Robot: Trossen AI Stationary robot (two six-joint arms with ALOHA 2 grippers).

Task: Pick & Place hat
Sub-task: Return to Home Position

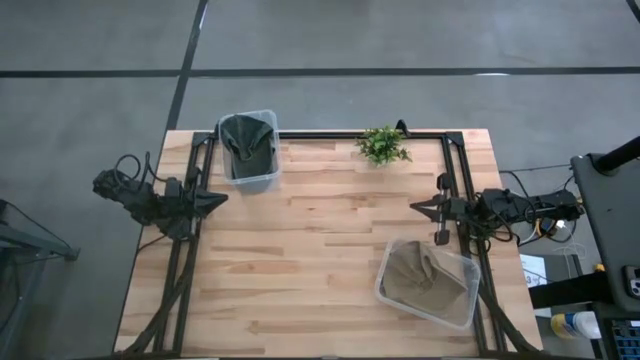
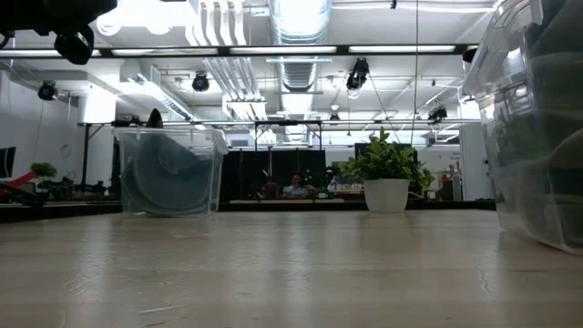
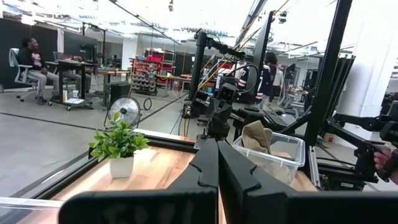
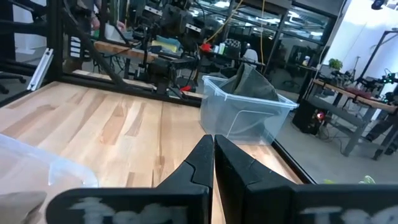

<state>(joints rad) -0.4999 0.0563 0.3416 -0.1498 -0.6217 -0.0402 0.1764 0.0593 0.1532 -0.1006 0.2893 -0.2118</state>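
Sitting parked at opposite edges of the table [image 1: 320,250], both arms are pointing inward. The left gripper [image 1: 214,200] and the right gripper [image 1: 422,207] are each showing fingers pressed together, holding nothing. A black cap is lying in the top bin [image 1: 250,184]; the brown cap [image 1: 420,276] is filling the bottom bin [image 1: 473,292].

Risk assessed: the right gripper is sitting near the bottom bin's rim, so a low swing could be nudging that bin toward the table's near edge. The plant [image 1: 382,146] is standing well apart. Mid-table is offering open room.
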